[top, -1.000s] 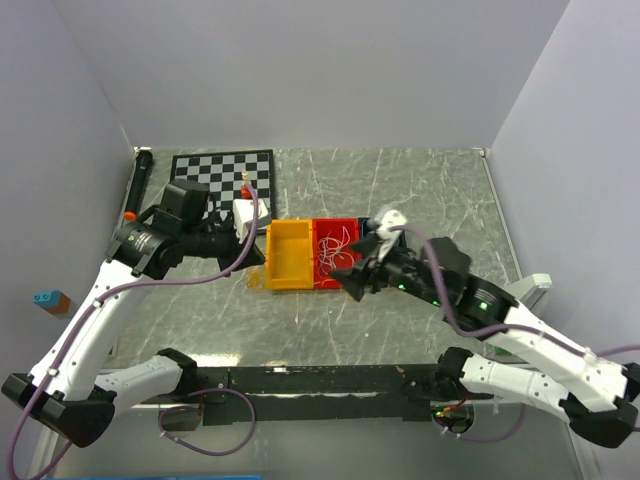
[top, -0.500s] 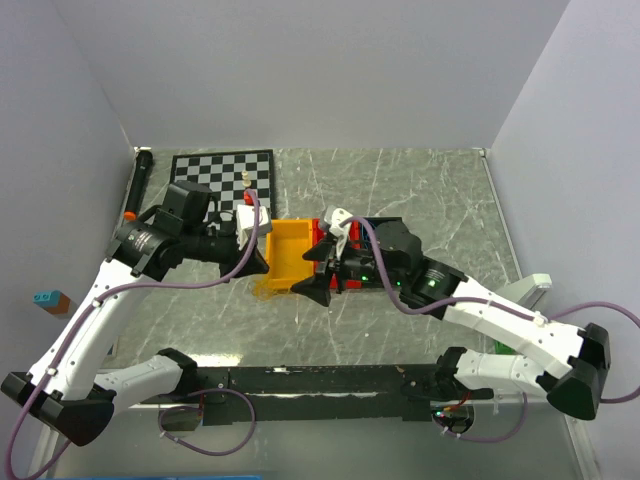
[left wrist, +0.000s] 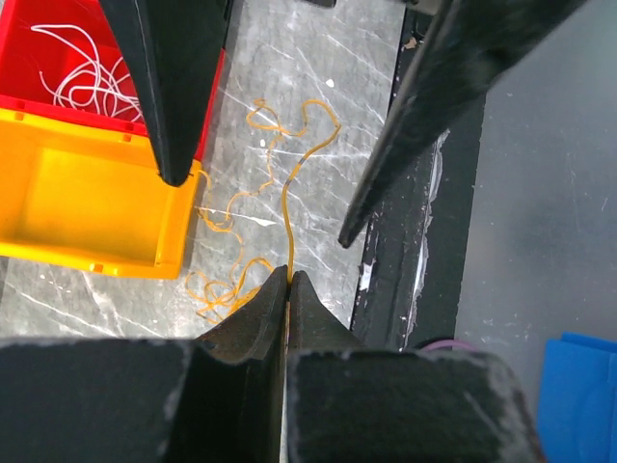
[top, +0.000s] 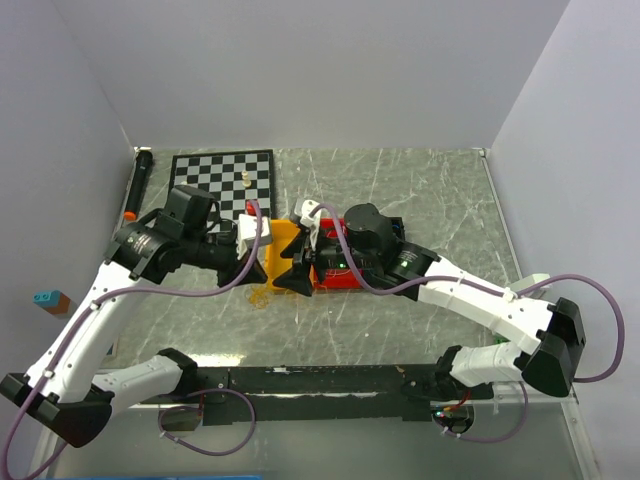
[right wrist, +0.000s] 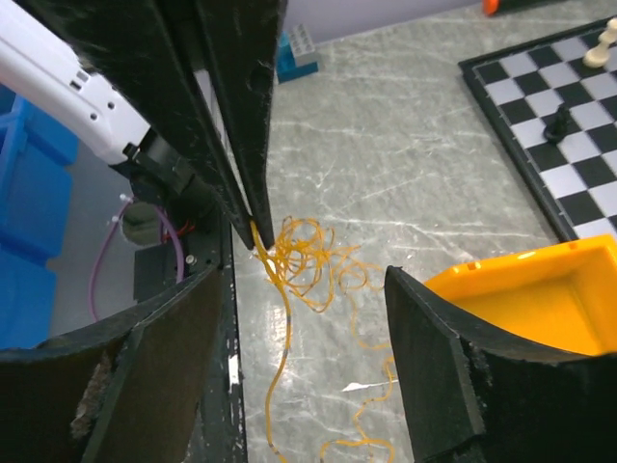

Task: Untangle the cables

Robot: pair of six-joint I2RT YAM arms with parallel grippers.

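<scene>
Yellow-tan cable (left wrist: 288, 198) pinched tight in my left gripper (left wrist: 289, 277), its tangle just beyond the tips.
My right gripper (right wrist: 304, 289) has swung over from the red bin (left wrist: 14, 77); jaws wide, straddling the strand, ready to grip.

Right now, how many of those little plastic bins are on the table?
3. A yellow bin sits in the middle; a red bin adjoins its right side, holding white wires, largely covered from above by the right arm. A dark blue bin adjoins the red one's right side, mostly hidden by the arm.

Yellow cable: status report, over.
Left gripper shut on yellow cable, pinching a strand. Right gripper open, straddling the held strand above the table. Orange bin close beside the tangle.
</scene>
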